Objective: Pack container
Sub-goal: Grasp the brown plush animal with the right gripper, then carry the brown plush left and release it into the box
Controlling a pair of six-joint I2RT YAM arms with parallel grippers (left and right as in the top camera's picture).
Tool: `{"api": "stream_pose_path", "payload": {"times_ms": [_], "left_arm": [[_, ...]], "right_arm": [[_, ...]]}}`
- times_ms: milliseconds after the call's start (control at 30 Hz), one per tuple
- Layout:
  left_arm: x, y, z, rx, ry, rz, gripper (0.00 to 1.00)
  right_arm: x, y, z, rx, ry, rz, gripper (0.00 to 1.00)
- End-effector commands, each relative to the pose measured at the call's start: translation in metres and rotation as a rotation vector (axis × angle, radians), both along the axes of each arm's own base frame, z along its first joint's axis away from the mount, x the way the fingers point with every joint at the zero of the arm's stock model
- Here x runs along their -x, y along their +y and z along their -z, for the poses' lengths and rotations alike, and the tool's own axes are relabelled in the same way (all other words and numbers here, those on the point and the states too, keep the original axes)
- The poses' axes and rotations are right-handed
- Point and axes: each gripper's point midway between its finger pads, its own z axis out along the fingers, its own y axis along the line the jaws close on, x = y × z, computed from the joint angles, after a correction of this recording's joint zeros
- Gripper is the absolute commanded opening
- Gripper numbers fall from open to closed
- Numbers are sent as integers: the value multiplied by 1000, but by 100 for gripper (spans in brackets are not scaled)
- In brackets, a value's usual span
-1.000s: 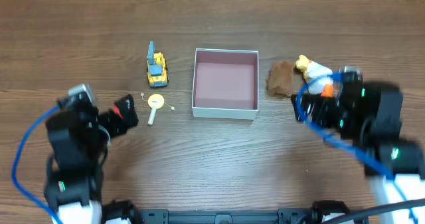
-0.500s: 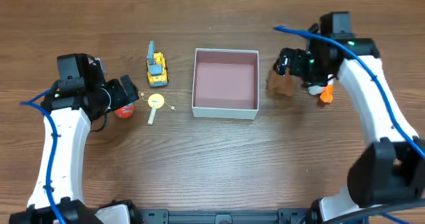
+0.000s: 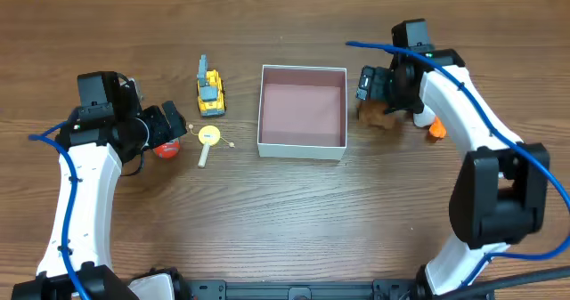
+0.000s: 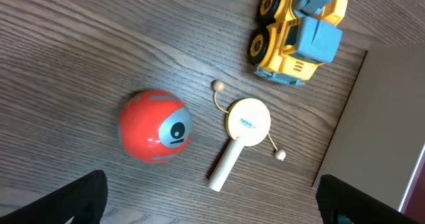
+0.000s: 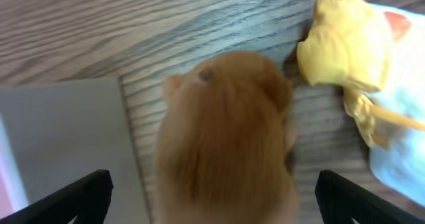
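Observation:
The container [image 3: 301,147], a square white box with a pink inside, stands empty at mid table. It also shows in the left wrist view [image 4: 392,117] and in the right wrist view [image 5: 60,144]. My right gripper [image 3: 381,91] is open above a brown plush hamster [image 3: 378,117], just right of the box. In the right wrist view the hamster [image 5: 226,131] lies between the spread fingertips [image 5: 78,196] of that gripper [image 5: 212,204]. My left gripper [image 3: 166,126] is open and empty [image 4: 212,201] over a red ball [image 4: 156,125].
A yellow and white plush duck [image 5: 358,58] lies just right of the hamster, mostly hidden under my right arm in the overhead view. A small yellow rattle drum [image 3: 209,136] and a yellow and blue toy truck [image 3: 210,91] lie left of the box.
My right arm swung from the near right down over the hamster and shifted a little left. My left arm moved down over the red ball, then held still.

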Motion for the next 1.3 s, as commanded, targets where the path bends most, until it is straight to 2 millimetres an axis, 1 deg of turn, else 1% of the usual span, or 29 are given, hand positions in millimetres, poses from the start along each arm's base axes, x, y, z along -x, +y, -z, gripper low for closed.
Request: {"api": "stream_pose_path", "payload": {"times_ms": [0, 33, 100, 167, 233, 267, 333, 367, 433, 500, 533, 567, 600, 633, 667, 700, 767, 800, 833, 933, 967, 1000, 1033, 1067, 1100, 1167, 1200, 1233, 1267], "left_arm": [[-6, -2, -6, 0, -22, 27, 100], [-6, -2, -6, 0, -22, 27, 100], [-6, -2, -6, 0, -22, 27, 100], [-6, -2, -6, 0, -22, 27, 100], [-6, -2, -6, 0, -22, 27, 100], [-6, -2, -6, 0, -22, 27, 100], [-6, -2, -6, 0, -22, 27, 100], [-6, -2, -6, 0, -22, 28, 100], [-6, -2, -6, 0, -22, 27, 100], [-6, -2, -6, 0, -22, 27, 100], [-6, -2, -6, 0, -21, 27, 100], [-6, -2, -6, 0, -22, 27, 100], [-6, -2, -6, 0, -22, 27, 100], [-6, -2, -6, 0, -22, 27, 100], [-6, -2, -6, 0, -21, 27, 100], [-6, -2, -6, 0, -22, 27, 100], [-6, -2, -6, 0, -22, 28, 100], [-6, -2, -6, 0, -22, 27, 100], [-6, -2, -6, 0, -22, 27, 100], [-6, -2, -6, 0, -22, 27, 100], [-6, -2, -6, 0, -22, 27, 100], [-6, -2, -6, 0, -22, 27, 100], [-6, -2, -6, 0, -22, 27, 100], [-6, -2, -6, 0, -22, 27, 100], [-6, -2, -6, 0, -22, 27, 100], [-6, -2, -6, 0, -22, 27, 100], [-6, -2, -6, 0, -22, 27, 100], [-6, -2, -6, 0, -22, 27, 100], [-6, -2, -6, 0, -22, 27, 100]], "right_arm": [[-8, -3, 20, 9, 28, 50, 91], [-8, -3, 23, 10, 31, 50, 84], [-10, -3, 23, 10, 24, 50, 75], [-10, -3, 23, 10, 25, 50, 56], [-8, -4, 23, 11, 30, 50, 42], [-7, -4, 23, 12, 35, 50, 38], [-5, -5, 18, 19, 36, 52, 37], [-5, -5, 9, 18, 29, 52, 36], [-7, -4, -30, 10, -23, 51, 34], [-8, -1, -77, -3, -93, 44, 25], [-5, 4, -111, -14, -150, 31, 18], [-1, 12, -140, -25, -201, 14, 11], [6, 24, -170, -43, -270, -17, 4], [12, 35, -186, -59, -310, -37, 4], [18, 45, -196, -75, -332, -51, 4], [26, 60, -203, -96, -344, -71, 4], [36, 88, -202, -121, -335, -113, 4], [40, 101, -198, -125, -324, -141, 4], [46, 123, -189, -135, -303, -176, 4], [54, 167, -159, -144, -245, -234, 4], [54, 177, -145, -130, -222, -238, 4], [53, 192, -120, -105, -184, -235, 4], [52, 199, -106, -100, -162, -240, 4], [49, 210, -74, -83, -111, -225, 4], [46, 212, -55, -69, -80, -201, 4], [45, 214, -36, -57, -50, -195, 5], [44, 215, -28, -55, -37, -196, 11], [45, 219, -18, -62, -18, -202, 27], [45, 221, -13, -62, -9, -205, 37]]}}
